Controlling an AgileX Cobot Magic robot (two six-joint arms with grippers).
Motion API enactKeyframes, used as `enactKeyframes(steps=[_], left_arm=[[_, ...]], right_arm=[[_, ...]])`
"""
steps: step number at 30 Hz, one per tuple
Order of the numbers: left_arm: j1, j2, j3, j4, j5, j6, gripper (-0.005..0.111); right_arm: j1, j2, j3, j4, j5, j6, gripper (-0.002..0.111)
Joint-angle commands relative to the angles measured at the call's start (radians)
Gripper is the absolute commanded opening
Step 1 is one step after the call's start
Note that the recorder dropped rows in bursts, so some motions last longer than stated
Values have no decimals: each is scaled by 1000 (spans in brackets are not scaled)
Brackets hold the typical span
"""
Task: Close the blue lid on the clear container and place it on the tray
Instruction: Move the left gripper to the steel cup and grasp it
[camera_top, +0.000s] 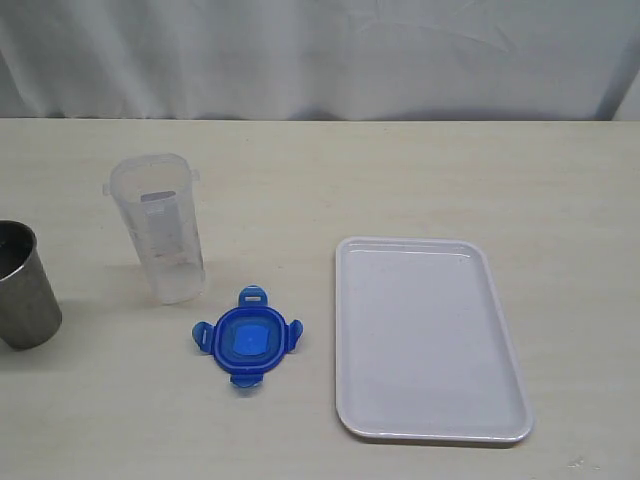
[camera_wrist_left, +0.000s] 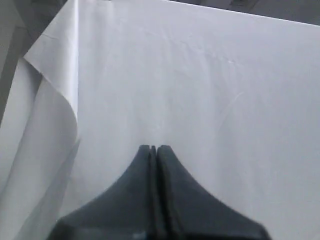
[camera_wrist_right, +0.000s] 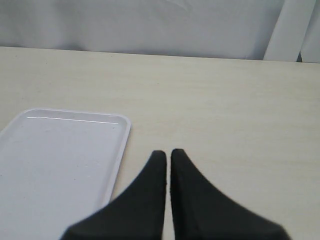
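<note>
In the exterior view the clear container (camera_top: 163, 231) stands upright and open-topped at the left of the table. The blue lid (camera_top: 247, 337) lies flat on the table in front of it, flaps spread. To the right lies the white tray (camera_top: 428, 338), with nothing on it. Neither arm shows in the exterior view. My left gripper (camera_wrist_left: 153, 148) is shut, empty, facing only white cloth. My right gripper (camera_wrist_right: 167, 152) is shut with nothing between its fingers, well above the table beside a corner of the tray (camera_wrist_right: 60, 165).
A grey metal cup (camera_top: 20, 286) stands at the table's left edge, left of the container. A white curtain (camera_top: 320, 55) hangs behind the table's far edge.
</note>
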Motion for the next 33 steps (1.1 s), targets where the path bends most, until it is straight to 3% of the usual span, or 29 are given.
enactKeyframes(steps=[1, 6, 10, 20, 27, 33], left_arm=[[-8, 117, -83, 151, -95, -130, 36], [-8, 338, -178, 215, -128, -127, 105], [-8, 571, -199, 227, -127, -129, 105], [-8, 852, -193, 174, 19, 29, 105], [-8, 978, -142, -24, -82, 214, 105], [-8, 991, -77, -41, -115, 219, 105]], right_arm=[[-5, -4, 3, -8, -3, -1, 4], [-5, -4, 3, -8, -3, -1, 4], [-5, -4, 3, -8, -3, -1, 4], [-5, -4, 3, -8, -3, -1, 4], [-5, -4, 3, -8, -3, -1, 4], [-5, -4, 3, -8, -3, -1, 4]])
